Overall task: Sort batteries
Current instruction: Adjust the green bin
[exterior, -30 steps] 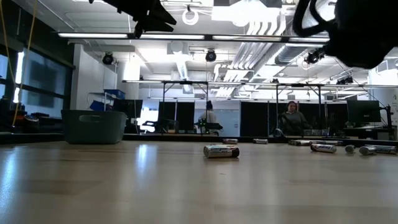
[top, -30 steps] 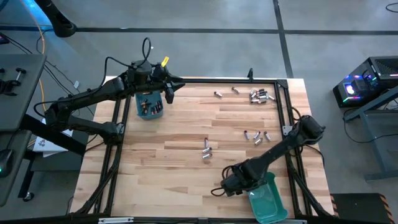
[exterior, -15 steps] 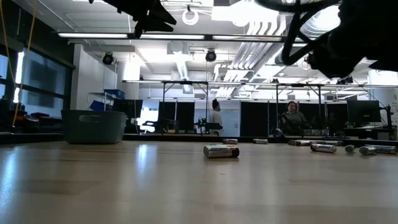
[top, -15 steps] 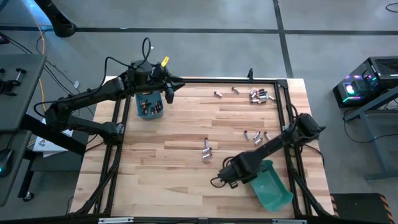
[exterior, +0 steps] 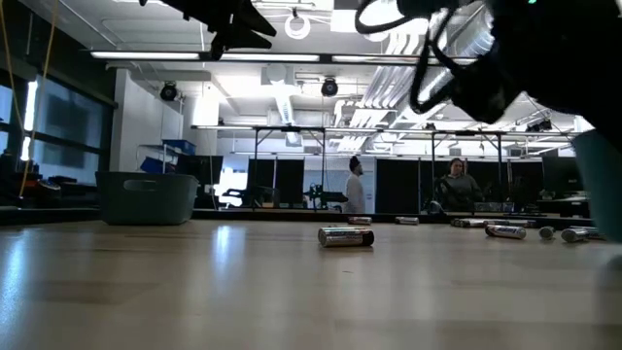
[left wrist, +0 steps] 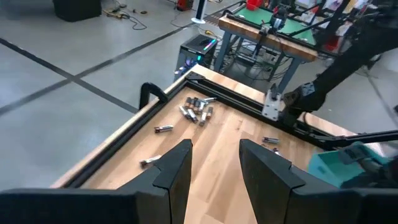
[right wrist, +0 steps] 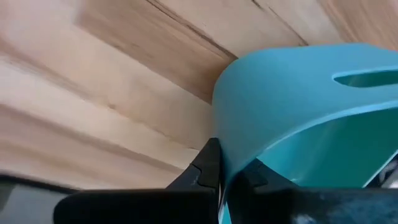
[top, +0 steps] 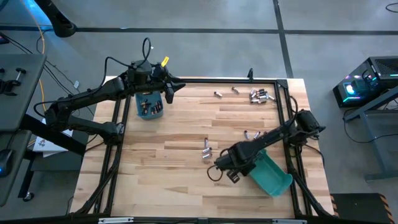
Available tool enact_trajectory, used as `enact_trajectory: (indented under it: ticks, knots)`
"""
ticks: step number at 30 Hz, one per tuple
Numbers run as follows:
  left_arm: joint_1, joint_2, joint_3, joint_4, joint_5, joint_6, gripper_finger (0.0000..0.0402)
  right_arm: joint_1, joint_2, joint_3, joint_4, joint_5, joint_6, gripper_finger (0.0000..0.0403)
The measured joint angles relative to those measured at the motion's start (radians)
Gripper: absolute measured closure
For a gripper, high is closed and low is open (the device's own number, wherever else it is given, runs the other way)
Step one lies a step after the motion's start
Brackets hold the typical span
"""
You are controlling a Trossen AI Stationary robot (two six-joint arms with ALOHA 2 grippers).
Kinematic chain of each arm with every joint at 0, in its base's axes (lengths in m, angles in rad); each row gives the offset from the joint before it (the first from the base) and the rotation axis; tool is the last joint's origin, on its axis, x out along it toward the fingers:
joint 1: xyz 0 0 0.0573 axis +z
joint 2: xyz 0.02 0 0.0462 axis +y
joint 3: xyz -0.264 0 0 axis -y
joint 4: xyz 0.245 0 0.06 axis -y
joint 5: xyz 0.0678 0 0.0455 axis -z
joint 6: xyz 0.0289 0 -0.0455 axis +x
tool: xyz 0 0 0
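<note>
Small batteries lie on the wooden table in loose groups: far right (top: 261, 95), right of centre (top: 254, 134) and centre (top: 207, 149). One of them shows in the low view as a battery (exterior: 346, 236) lying on its side. A teal bin (top: 149, 106) at the far left holds several batteries. My left gripper (top: 169, 88) hovers open above that bin, its fingers (left wrist: 177, 171) with nothing between them. My right gripper (top: 244, 165) is shut on a second teal bin (top: 272, 175) at the near right. My right gripper pinches the teal bin's wall at its rim (right wrist: 219, 134), one finger inside the bin and one outside. The bin is tilted, its open side turned up and sideways. Whether its lower edge rests on the table I cannot tell.
A black metal frame (top: 236, 81) runs around the table's edges. Bare wood lies at the near left (top: 149, 180). People stand in the room beyond the table (exterior: 457, 185).
My right gripper has shut on the teal bin's rim and moved toward the table's far edge and centre. The bin, which lay flat at the near right corner, has been pulled along, turned about and tipped up.
</note>
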Motion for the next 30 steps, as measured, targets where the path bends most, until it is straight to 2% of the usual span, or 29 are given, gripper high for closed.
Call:
enact_trajectory:
  ticks: [7,15,21,30]
  knots:
    - [0.0,0.0,0.0,0.0,0.07,-0.042,0.0273,-0.112,-0.072,0.0,0.011,0.022,-0.017,0.0402]
    - [0.0,0.0,0.0,-0.001,0.095,-0.043,0.0273,-0.245,-0.111,0.0,0.149,0.048,0.204,0.0403]
    - [0.0,0.0,0.0,-0.001,0.096,-0.042,0.0273,-0.215,-0.11,-0.01,0.121,0.038,0.28,0.0403]
    - [0.001,0.0,0.0,-0.001,0.096,-0.008,0.0273,-0.166,-0.236,-0.281,0.369,-0.004,0.515,0.0403]
